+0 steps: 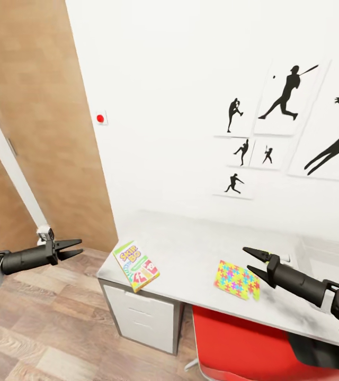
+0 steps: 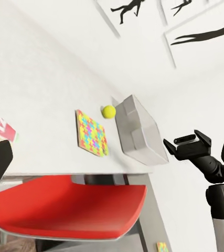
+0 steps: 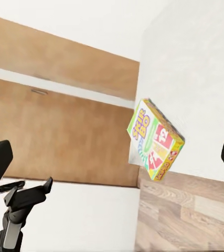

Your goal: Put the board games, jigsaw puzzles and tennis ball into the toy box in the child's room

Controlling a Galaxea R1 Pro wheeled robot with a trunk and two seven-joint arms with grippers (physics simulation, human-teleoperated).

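Observation:
The Skip-Bo board game point(image 1: 136, 265) lies at the table's point(image 1: 190, 238) left front corner, overhanging the edge a little. A multicoloured jigsaw puzzle point(image 1: 237, 280) lies flat near the front edge, further right. My right gripper point(image 1: 254, 262) hovers open just right of the puzzle and holds nothing. Out over the floor to the left of the table, my left gripper point(image 1: 72, 248) is open and empty. In the left wrist view the tennis ball point(image 2: 108, 111) sits between the jigsaw puzzle point(image 2: 91, 133) and the pale grey toy box point(image 2: 138, 131). The bed is out of view.
A red chair point(image 1: 243, 344) is tucked under the table below the puzzle. White cabinet drawers point(image 1: 140, 317) stand under the left end. A wooden door point(image 1: 42, 121) fills the left side, and silhouette pictures point(image 1: 286, 100) hang on the wall. Wood floor point(image 1: 47, 328) lies open at left.

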